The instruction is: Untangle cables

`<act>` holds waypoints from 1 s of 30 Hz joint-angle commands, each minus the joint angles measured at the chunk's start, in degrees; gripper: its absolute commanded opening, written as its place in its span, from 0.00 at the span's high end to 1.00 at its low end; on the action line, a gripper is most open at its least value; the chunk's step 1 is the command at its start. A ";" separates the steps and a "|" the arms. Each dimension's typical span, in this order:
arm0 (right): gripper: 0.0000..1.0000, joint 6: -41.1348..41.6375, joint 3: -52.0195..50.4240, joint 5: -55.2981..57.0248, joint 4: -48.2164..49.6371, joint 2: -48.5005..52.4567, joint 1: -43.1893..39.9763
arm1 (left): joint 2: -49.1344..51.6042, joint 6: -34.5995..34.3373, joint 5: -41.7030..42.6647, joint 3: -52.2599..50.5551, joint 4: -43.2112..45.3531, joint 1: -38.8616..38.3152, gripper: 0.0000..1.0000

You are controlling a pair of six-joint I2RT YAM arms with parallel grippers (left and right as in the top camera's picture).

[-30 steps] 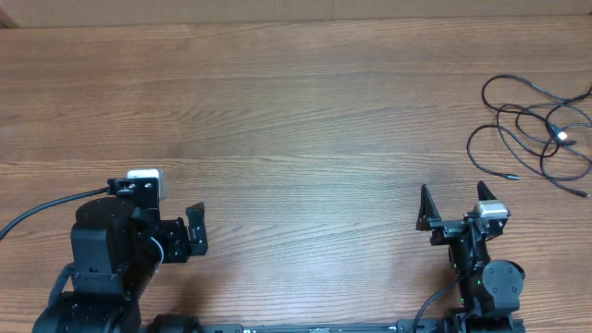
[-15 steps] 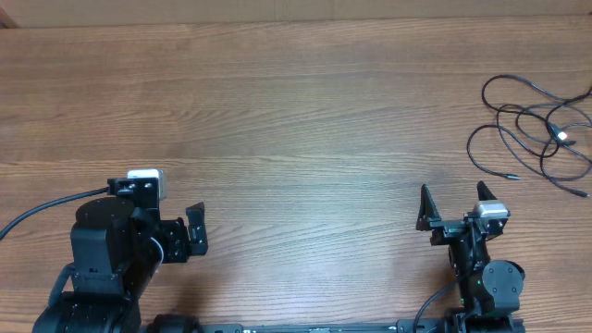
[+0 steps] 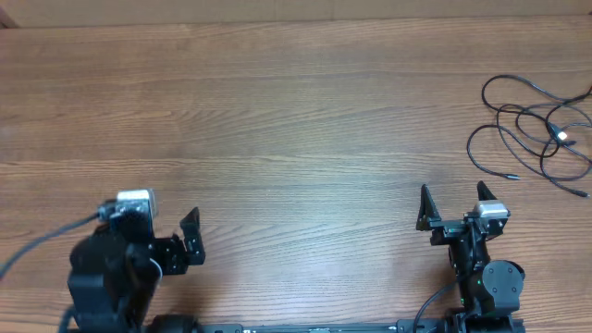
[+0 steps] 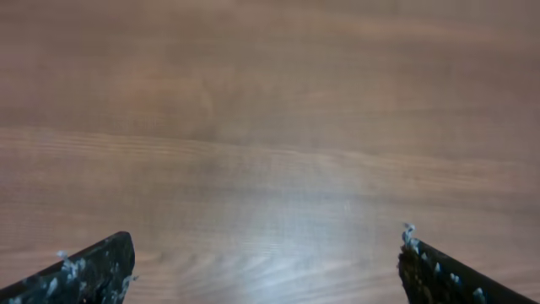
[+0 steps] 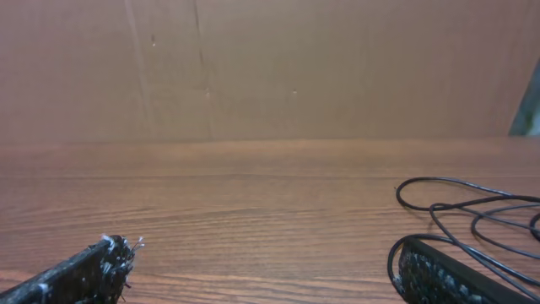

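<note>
Lying near the right table (image 3: 277, 111) edge, cables (image 3: 553, 130) sit apart from left gripper (image 4: 266, 253) and right gripper (image 5: 261, 253), both gaping

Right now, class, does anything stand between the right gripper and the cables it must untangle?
Nothing visible does. Only bare wooden table lies between the open right gripper and the cables, which lie ahead of it and off to its right.

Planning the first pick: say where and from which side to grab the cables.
Best take the cables by the loose plug end at the tangle's left, from above with the right end effector: it lies flat, clear of the crossed loops, nearest that end effector.
</note>
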 commanded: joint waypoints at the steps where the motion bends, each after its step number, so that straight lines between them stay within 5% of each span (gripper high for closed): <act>1: 0.00 -0.46 -0.61 -0.04 0.37 -0.61 0.22 | -6.21 -0.44 2.34 -8.50 5.55 1.46 0.00; 14: 0.00 -0.44 -0.61 -0.04 0.37 -0.61 0.22 | -27.63 -2.97 6.47 -38.75 42.71 3.39 0.00; 22: 0.00 -0.46 -0.61 -0.04 0.37 -0.61 0.22 | -27.50 -2.62 -5.64 -48.74 71.06 3.39 0.00; 24: 0.00 -0.46 -0.61 -0.07 0.37 -0.61 0.22 | -27.50 -2.16 -7.58 -50.47 74.10 3.39 0.00; 30: 0.00 -0.46 -0.61 -0.04 0.37 -0.61 0.22 | -27.50 4.15 -5.11 -50.99 64.32 3.39 0.00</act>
